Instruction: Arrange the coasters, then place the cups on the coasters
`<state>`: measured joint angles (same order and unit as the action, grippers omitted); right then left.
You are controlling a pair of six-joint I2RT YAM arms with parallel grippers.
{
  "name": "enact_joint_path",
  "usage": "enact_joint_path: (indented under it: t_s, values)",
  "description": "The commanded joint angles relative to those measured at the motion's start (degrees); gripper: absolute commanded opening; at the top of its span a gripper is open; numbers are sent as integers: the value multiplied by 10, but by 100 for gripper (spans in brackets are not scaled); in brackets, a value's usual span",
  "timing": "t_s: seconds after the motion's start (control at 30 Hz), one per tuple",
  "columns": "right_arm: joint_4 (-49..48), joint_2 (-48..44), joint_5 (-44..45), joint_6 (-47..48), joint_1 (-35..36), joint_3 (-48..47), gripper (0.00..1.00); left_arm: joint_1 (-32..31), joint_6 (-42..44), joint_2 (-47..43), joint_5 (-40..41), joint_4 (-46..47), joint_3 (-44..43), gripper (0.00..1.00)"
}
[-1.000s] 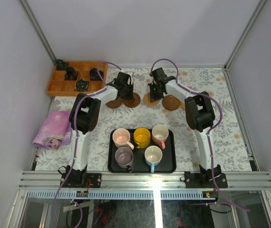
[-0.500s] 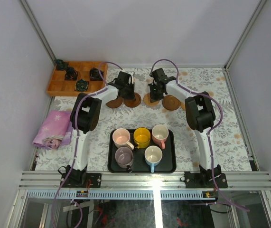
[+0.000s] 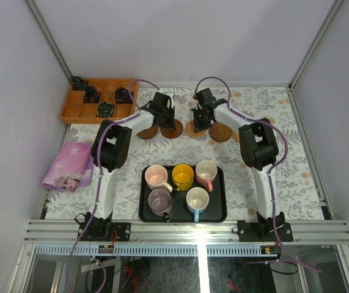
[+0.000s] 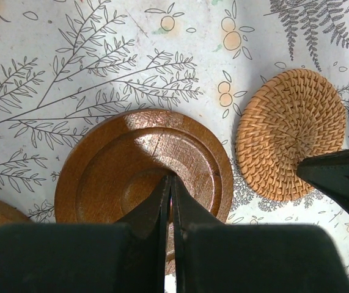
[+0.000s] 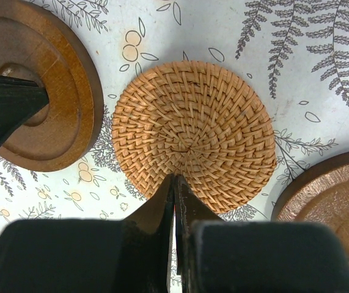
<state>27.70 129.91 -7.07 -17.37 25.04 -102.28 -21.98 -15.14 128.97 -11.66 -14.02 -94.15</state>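
**A:** The jaws, how do they stand?

**B:** Both pairs are pressed tight together with nothing between them. The left gripper has its tips over the middle of a wooden coaster. The right gripper points at the near edge of a woven coaster just beside it.

**A:** Do they touch the coasters?

**B:** I cannot tell.

**A:** And the cups?

**B:** All five cups stand on the black tray near the arm bases. They are well apart from the coasters, which lie in a row farther out on the table.
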Motion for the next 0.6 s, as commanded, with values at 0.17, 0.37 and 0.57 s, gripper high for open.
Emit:
enact_joint_path:
  t_s: [0.17,0.37,0.57]
  values:
    - [21,-48,4,23,7,-38,7,-12,4,4,10,-56,15,0]
    - [35,-82,15,35,6,-72,17,-8,19,-37,27,-85,-29,2]
    - [34,-151,87,37,5,-18,19,-6,23,-98,32,-100,-25,5]
